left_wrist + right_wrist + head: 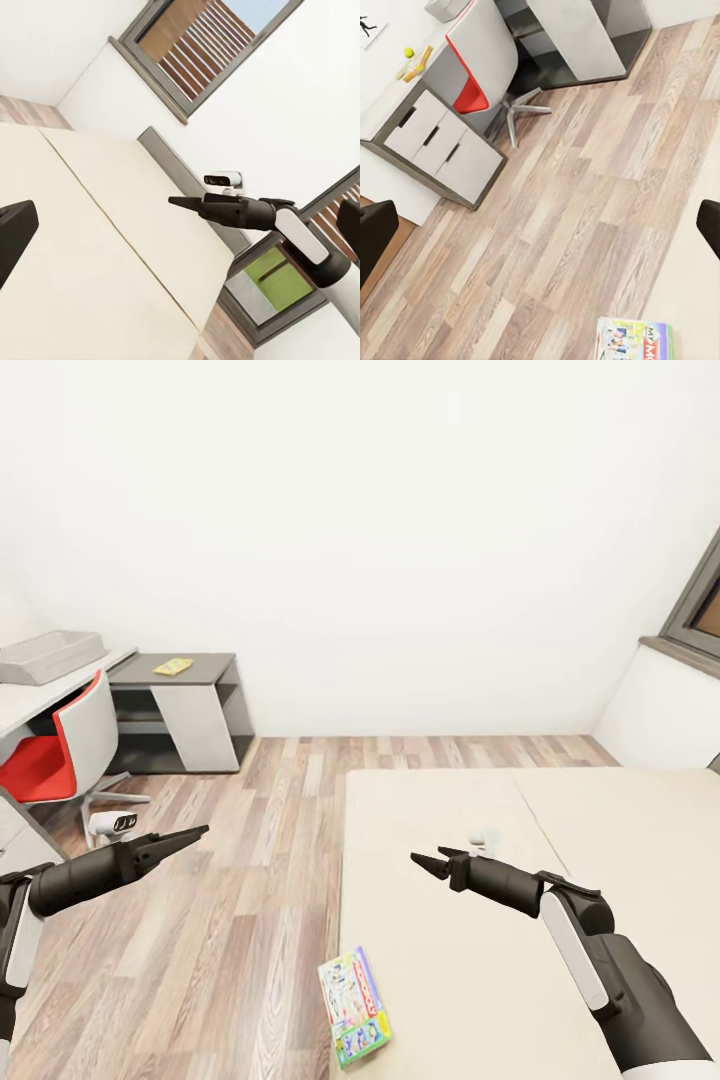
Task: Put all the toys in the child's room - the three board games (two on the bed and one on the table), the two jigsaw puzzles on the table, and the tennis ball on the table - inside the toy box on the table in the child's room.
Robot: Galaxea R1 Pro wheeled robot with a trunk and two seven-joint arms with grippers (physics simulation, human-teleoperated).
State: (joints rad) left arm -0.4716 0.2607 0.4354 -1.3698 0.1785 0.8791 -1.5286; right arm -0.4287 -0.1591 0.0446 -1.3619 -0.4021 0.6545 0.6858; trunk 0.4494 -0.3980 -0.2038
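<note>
Both pincers are empty. On my right gripper [428, 860], just right of the frame's middle in the head view, the two fingers stand slightly apart, so I read it as released, and it hovers over the beige bed [600, 840]. My left gripper [190, 835] shows at the left of the frame over the wood floor [250, 920]; its fingers are spread wide open, with nothing between them.

From the right gripper the green and white board game [354, 1007] lies below and a little to the left in the frame, near the bottom edge. It rests flat on the bed, at the mattress edge that borders the floor. Its long axis runs almost up and down the frame, leaning slightly. I judge the right arm is the nearer one, and it must come back toward the robot and down.

Farther out, at the upper left, the pale toy box [50, 655] sits on the table [40, 700], well apart from the bed. In the right wrist view a small tennis ball [409, 52] lies on that table.
</note>
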